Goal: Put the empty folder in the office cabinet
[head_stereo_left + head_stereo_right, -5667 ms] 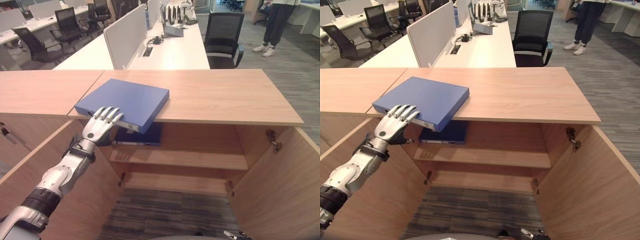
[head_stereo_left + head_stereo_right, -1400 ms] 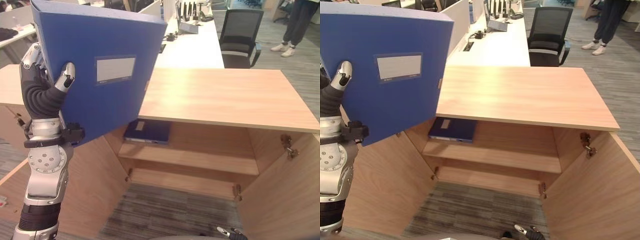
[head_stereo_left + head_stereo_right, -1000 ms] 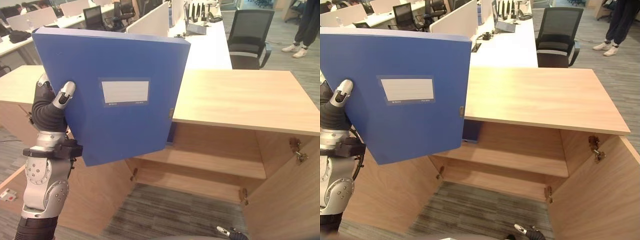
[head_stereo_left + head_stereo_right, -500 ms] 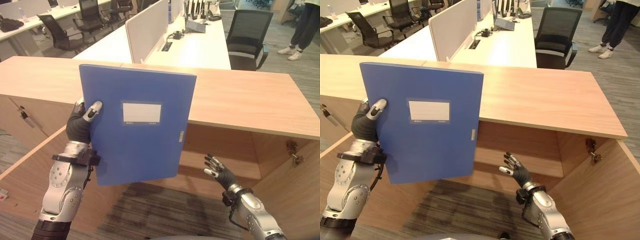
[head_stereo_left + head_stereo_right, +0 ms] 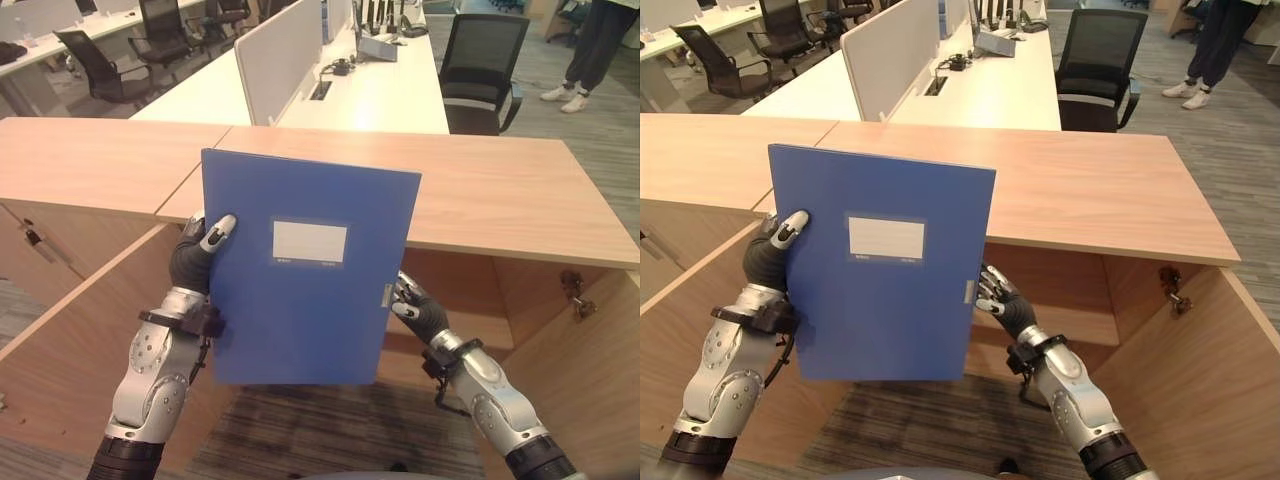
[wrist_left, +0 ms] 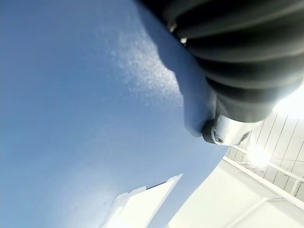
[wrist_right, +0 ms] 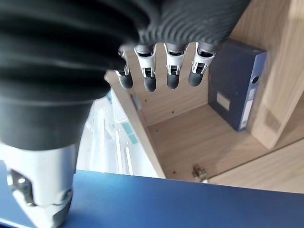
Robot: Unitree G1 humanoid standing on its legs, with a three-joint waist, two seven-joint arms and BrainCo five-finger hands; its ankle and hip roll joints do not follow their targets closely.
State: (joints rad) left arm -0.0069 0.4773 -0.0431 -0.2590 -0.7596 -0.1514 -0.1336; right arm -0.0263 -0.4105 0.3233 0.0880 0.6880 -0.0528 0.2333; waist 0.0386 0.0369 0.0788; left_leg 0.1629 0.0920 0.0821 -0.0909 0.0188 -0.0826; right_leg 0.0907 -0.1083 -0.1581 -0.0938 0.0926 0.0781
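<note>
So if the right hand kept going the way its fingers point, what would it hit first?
Probably the cabinet's back panel: the right hand, fingers straight, points there, left of the dark folder lying flat inside. Depth is uncertain.

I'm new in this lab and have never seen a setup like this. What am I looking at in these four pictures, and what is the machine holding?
This is a humanoid robot seen through its own cameras. Two pictures come from a stereo camera on its head, looking down; the other two come from cameras on each wrist.

The left robot hand grips one edge of an upright blue folder, thumb on its front cover. The right robot hand sits at the opposite edge, fingers straight rather than gripping.

Behind the folder is a wooden cabinet with its doors open. The right wrist picture shows a second folder already on a shelf inside. Further back are a desk, a chair and a person standing.
</note>
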